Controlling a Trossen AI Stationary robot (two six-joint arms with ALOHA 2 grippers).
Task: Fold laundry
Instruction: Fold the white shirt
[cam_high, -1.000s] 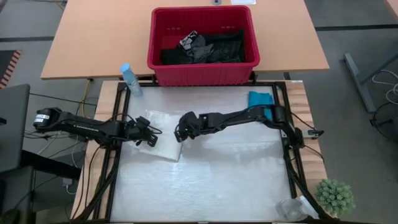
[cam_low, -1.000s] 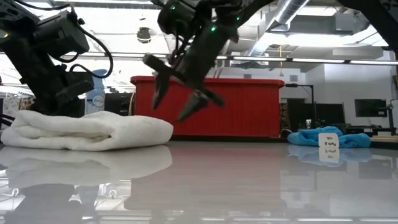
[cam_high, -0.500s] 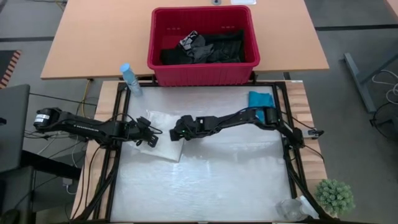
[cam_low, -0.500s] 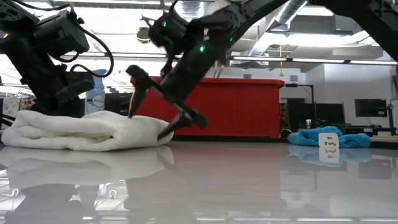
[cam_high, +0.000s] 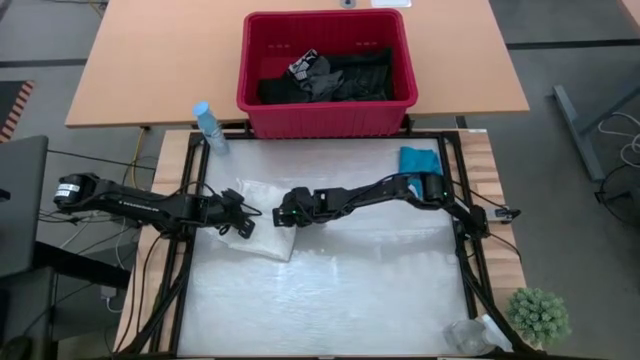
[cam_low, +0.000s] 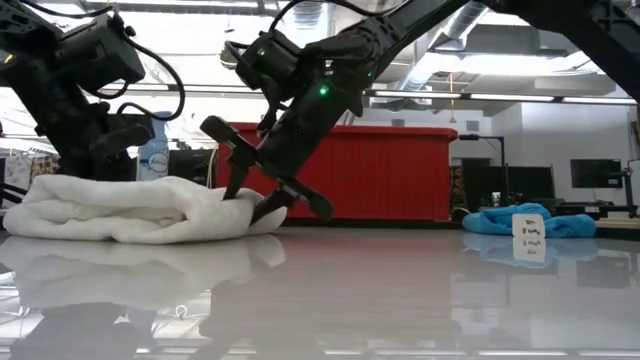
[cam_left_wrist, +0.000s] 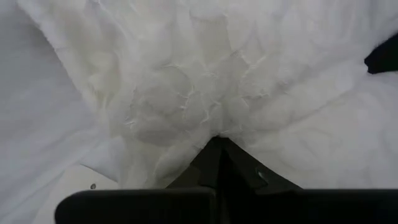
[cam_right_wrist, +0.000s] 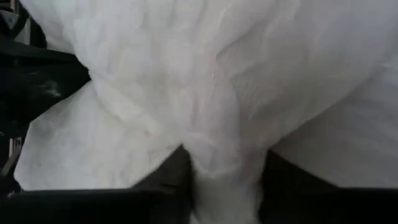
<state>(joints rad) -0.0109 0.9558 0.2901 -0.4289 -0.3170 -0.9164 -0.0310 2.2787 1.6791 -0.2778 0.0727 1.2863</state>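
The white garment (cam_high: 262, 220) lies folded on the table (cam_high: 340, 290), left of centre; the right gripper (cam_high: 284, 215) pinches a fold at its right edge, cloth bunched between the fingers (cam_right_wrist: 174, 174); the left gripper (cam_high: 240, 222), pressed together, rests on its left side; a teal garment (cam_high: 418, 159) sits well apart; black clothes (cam_high: 335, 75) fill the red basket (cam_high: 325, 115).

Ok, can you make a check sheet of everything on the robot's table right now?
Surface: table, shiny and pale.
Job's things: white garment bunched at left; teal garment at right edge; dark clothes in red basket.
Clutter: bottle, plant.
Grippers: left gripper shut on white garment; right gripper pinching its edge.
Cables: wires along the left frame.
Surroundings: wooden desk behind.
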